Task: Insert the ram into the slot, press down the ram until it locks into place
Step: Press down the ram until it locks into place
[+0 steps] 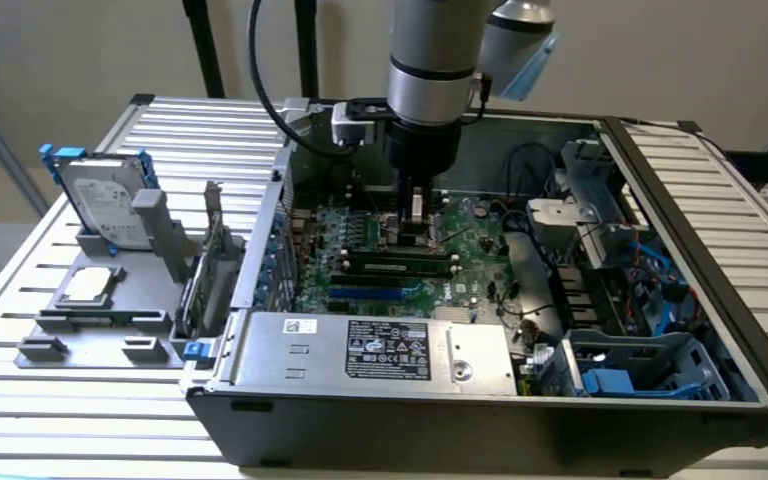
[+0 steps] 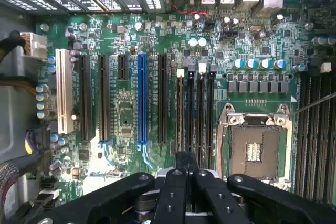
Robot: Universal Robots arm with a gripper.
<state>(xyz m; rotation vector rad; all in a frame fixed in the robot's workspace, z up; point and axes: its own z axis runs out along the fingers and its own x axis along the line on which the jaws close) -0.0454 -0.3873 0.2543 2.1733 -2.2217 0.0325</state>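
Hovering over the open grey computer case, the robot's hand (image 1: 418,212) sits low above the green motherboard (image 2: 131,114), fingers drawn nearly together around something thin; whether that is the ram cannot be told. A long flat green ram stick (image 1: 400,268) lies seated in a narrow black slot (image 1: 398,259) mid-board. Such a stick looks light, stiff and fragile, best held by its edges.

One open computer case (image 1: 491,400) sits on one counter (image 1: 37,400), with one gripper (image 1: 415,222) lowered inside it and one ram (image 1: 398,268) stick lying on the board. Beside the case, one grey holder (image 1: 91,330) carries one hard drive (image 1: 101,205) and one square chip (image 1: 91,285). On the motherboard (image 2: 126,124) the wrist view shows one blue slot (image 2: 142,98), one white slot (image 2: 64,90) and one square silver CPU socket (image 2: 255,145).
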